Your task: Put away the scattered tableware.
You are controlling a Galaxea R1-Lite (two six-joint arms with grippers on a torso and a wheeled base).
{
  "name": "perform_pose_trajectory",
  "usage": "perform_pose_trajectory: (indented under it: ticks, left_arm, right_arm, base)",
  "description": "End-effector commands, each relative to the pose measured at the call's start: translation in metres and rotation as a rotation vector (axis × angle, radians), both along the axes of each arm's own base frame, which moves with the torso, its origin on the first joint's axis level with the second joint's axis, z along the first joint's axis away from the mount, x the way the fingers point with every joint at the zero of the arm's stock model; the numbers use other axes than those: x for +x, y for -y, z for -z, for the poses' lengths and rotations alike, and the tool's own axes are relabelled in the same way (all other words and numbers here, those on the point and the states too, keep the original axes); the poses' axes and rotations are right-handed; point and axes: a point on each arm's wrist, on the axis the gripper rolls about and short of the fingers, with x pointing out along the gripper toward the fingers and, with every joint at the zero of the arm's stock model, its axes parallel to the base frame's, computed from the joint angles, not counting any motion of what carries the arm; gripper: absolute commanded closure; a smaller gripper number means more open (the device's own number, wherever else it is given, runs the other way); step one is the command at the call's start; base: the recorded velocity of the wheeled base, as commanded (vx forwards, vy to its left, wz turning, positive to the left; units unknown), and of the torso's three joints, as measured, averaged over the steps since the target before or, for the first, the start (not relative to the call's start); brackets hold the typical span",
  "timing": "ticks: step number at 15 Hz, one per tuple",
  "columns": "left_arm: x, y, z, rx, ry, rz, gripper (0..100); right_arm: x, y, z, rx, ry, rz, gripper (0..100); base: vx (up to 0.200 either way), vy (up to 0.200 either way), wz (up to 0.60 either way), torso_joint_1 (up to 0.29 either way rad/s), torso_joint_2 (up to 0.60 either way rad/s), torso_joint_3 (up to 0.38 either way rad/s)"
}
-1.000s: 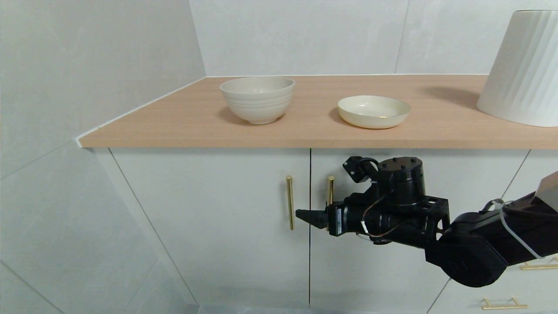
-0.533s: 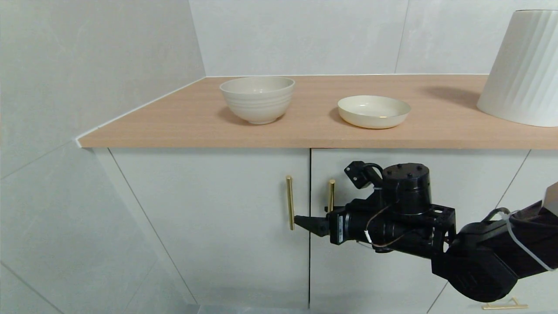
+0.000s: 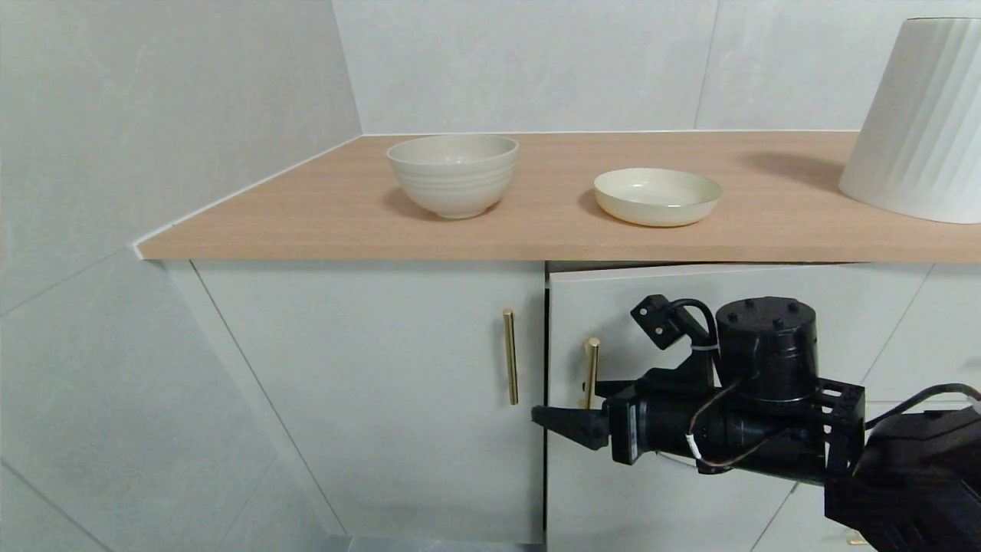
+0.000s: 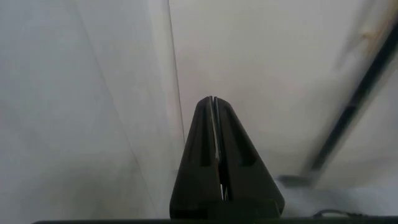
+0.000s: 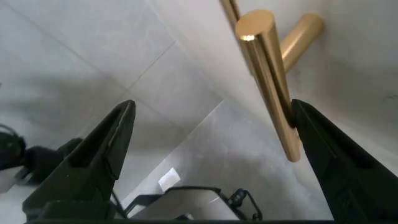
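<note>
Bowl (image 3: 452,175) and plate (image 3: 657,195) sit apart on the counter (image 3: 306,222), above my right gripper (image 5: 211,118), whose fingers (image 5: 99,155) are spread around the brass handle (image 5: 267,81) of the cabinet door (image 3: 605,295), one finger touching it. Head view shows that door ajar under the counter. My left gripper (image 4: 212,106) is pressed together by a pale panel (image 4: 93,93).

White ribbed shade (image 3: 920,123) on wooden countertop (image 3: 552,226); pale tiled wall (image 3: 521,61) behind

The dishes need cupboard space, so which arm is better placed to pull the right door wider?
Right. The right gripper is open with the gold handle of the ajar door between its fingers. The left gripper is shut, facing a blank surface.
</note>
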Motion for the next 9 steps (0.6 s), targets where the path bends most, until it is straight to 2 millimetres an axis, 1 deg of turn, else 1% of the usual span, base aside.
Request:
perform_pose_trajectory:
  ticks: [1,3,4,5,7,8,9]
  left_arm:
    - [-0.003,0.002,-0.015,0.007,0.026,0.102,100]
    - [0.000,0.004,-0.051,-0.006,-0.021,0.172,100]
    - [0.010,0.004,-0.071,-0.020,-0.068,0.187,100]
    - [0.021,0.004,-0.083,-0.026,-0.113,0.207,100]
    - [0.050,0.006,-0.102,-0.046,-0.219,0.288,100]
    - [0.050,0.006,-0.102,-0.046,-0.219,0.288,100]
    - [0.087,0.007,-0.116,-0.059,-0.291,0.325,100]
  right_arm:
    - [-0.014,0.007,-0.010,0.018,0.014,-0.032,0]
    - [-0.020,0.006,-0.011,0.024,0.011,-0.068,0]
    - [-0.022,0.004,-0.010,0.022,0.009,-0.080,0]
    - [-0.024,0.002,-0.009,0.022,0.007,-0.088,0]
    - [-0.027,-0.001,-0.008,0.020,0.002,-0.103,0]
    - [-0.027,-0.001,-0.008,0.020,0.002,-0.103,0]
    - [-0.030,-0.003,-0.008,0.019,0.000,-0.118,0]
  base:
    - [0.000,0.000,0.00,0.000,0.00,0.000]
    - [0.000,0.000,0.00,0.000,0.00,0.000]
    - [0.000,0.000,0.00,0.000,0.00,0.000]
    - [0.000,0.000,0.00,0.000,0.00,0.000]
    - [0.000,0.000,0.00,0.000,0.00,0.000]
    - [0.000,0.000,0.00,0.000,0.00,0.000]
    - [0.000,0.000,0.00,0.000,0.00,0.000]
